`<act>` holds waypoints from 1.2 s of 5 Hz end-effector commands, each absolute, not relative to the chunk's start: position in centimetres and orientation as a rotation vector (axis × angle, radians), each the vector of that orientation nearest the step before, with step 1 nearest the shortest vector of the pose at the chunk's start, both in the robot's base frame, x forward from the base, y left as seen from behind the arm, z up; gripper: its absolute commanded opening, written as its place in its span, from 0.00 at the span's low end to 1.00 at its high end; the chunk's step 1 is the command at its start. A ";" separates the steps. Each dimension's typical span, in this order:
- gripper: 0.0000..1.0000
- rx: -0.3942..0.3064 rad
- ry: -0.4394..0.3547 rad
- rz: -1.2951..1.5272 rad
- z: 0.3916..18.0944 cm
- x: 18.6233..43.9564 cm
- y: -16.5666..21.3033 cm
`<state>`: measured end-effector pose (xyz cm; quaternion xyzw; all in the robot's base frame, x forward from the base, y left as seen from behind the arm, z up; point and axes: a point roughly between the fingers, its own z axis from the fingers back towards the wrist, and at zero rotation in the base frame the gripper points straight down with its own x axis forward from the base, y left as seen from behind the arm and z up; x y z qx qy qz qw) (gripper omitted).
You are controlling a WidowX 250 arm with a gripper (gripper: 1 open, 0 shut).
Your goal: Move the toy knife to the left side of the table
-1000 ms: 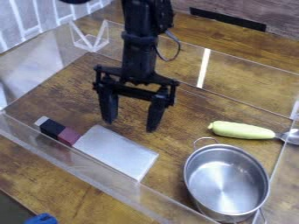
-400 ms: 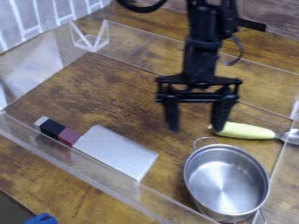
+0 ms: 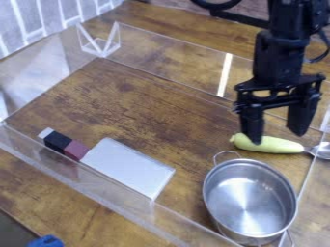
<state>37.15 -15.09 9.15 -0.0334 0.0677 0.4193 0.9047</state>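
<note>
**Tabletop lot: pot, cleaver, knife, with open gripper**

Table [image 3: 110, 104]: dark brown wood planks, extending beyond the pot [image 3: 249, 201] on every visible side.

Walls [image 3: 96, 190]: low, clear acrylic; one run passes along the near side of the pot, towards the lower left of the view.

Gripper [image 3: 276, 121]: black, pointing down, above the pot in the view and slightly to its right. Jaws spread wide, nothing grasped. The fingertips hang around the knife's handle; whether they touch it cannot be told.

Pot: round, silver-coloured metal, open at the top, with a thin wire handle at its rim. Interior shiny, nothing seen inside.

Cleaver: flat grey rectangular blade [image 3: 129, 168], lying left of the pot and apart from it. Its black-and-maroon handle [image 3: 65, 144] is on the side farther from the pot and has a pale end.

Knife [image 3: 267, 145]: chunky yellow-green handle, short shiny silver head [image 3: 321, 150]. It lies on the table just beyond the pot's upper rim, handle nearer the pot, head out to the right.

Strip [image 3: 226, 76]: narrow, white, well beyond the pot.
</note>
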 end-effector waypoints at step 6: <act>0.00 -0.051 0.056 1.010 5.8 43.4 -15.3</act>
